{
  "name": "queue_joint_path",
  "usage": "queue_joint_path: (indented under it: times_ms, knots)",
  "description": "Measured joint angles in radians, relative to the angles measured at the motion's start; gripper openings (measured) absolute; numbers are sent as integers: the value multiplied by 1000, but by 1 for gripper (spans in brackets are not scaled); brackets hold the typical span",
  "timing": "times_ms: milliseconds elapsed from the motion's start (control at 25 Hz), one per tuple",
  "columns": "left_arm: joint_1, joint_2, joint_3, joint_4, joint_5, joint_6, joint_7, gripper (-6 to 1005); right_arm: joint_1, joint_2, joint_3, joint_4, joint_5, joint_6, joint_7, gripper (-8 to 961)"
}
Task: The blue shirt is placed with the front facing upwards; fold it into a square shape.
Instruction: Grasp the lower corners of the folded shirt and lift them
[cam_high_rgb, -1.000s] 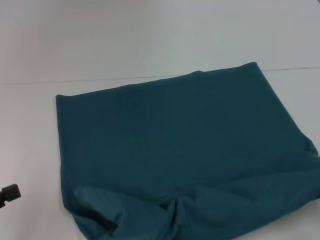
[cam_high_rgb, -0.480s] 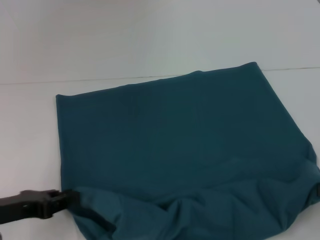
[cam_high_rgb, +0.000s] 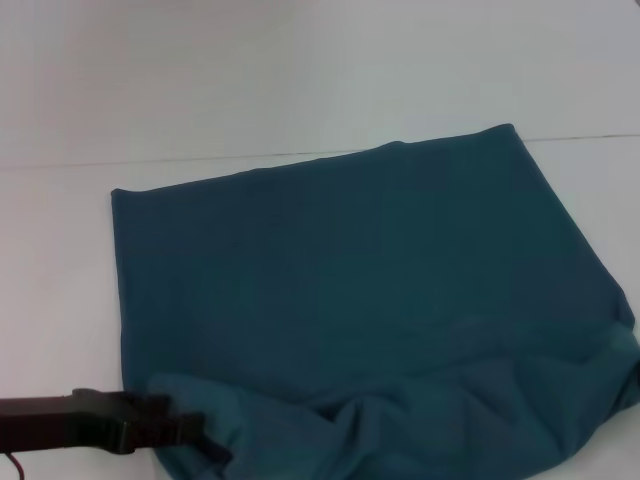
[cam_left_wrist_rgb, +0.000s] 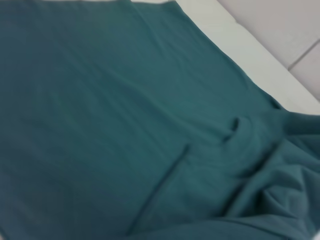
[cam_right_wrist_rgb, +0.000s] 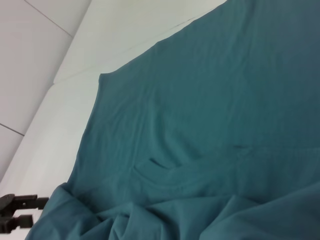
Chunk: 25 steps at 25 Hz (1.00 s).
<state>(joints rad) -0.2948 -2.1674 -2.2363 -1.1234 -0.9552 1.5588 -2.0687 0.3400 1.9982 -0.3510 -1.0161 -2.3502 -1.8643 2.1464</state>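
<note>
The blue shirt (cam_high_rgb: 360, 290) lies on the white table with a plain teal side up; no letters show. Its far part is flat, and the near edge is bunched into soft folds (cam_high_rgb: 400, 420). My left gripper (cam_high_rgb: 195, 437) reaches in low from the left, at the shirt's near left corner, with its dark fingers against the rumpled fabric. In the right wrist view the left gripper (cam_right_wrist_rgb: 30, 210) stands open beside that corner. The left wrist view shows the shirt (cam_left_wrist_rgb: 125, 115) up close. My right gripper is out of view.
The white table (cam_high_rgb: 60, 300) runs out to the left of the shirt and behind it. A pale surface lies behind the table's far edge. A tiled floor (cam_left_wrist_rgb: 295, 30) shows past the table's edge in the left wrist view.
My left arm has come in from the left edge and reached the shirt's near left corner. The bunched fabric at the near right has shifted a little.
</note>
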Motion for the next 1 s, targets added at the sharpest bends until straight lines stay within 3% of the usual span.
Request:
queue_joint_path:
  times_ms: [80,360,640,1000]
  knots:
    - [4,0,-3,-15,-6,32,-13,603,6,-4,0,0,0,0,-1,24]
    - [6,-1,-43,-18,-56,138,-53,783,16,-5,-7,1,-9,7,-6,25]
    - [5,-4,42,-11,-51,106,-94,951,24,-6,-28,1,-14,20,-6,26]
    - [1,-3,120,-7,-38,72,-127,911,25,-6,-36,1,-14,24,-8,27]
